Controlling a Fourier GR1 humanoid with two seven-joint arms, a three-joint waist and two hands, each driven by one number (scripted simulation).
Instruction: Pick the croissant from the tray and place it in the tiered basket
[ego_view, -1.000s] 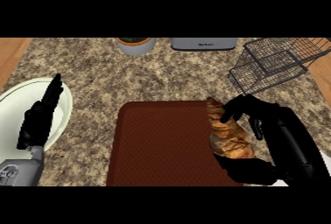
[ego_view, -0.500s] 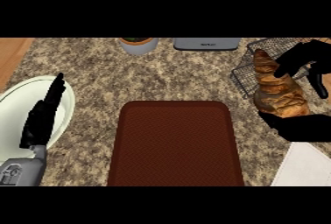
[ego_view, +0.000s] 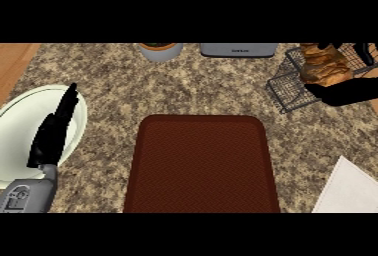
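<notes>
**Ana:** Right hand (ego_view: 341, 92) is up in the far right corner, hovering at the wire basket (ego_view: 294, 92), and the croissant (ego_view: 325, 67) is sitting right against it, above the dark palm.

**Ben:** Is it pinching the pastry or letting go?

**Ana:** I cannot tell. A finger is showing past the far side of the croissant, but the edge of the view is cutting off the rest, so whether the hand is curling round it or spreading is hidden.

**Ben:** And where is the croissant lying, exactly?

**Ana:** It is showing over the basket's wire mesh, well away from the brown tray (ego_view: 201, 165). Its long axis is running roughly away from the robot, tilting a little to the left at the far end. Whether it is resting on the wire or hanging above it, I cannot say.

**Ben:** So what is the coming move turning on?

**Ana:** My guess: the croissant is lying just beyond the palm, over the basket, so lowering and releasing is looking like the step in hand.

**Ben:** And the other arm?

**Ana:** Left hand (ego_view: 55, 130) is resting at the left, fingers straight, over the pale plate (ego_view: 21, 107) on the surface (ego_view: 184, 82). It is far from the basket, so the right one is clearly the nearer.
</notes>
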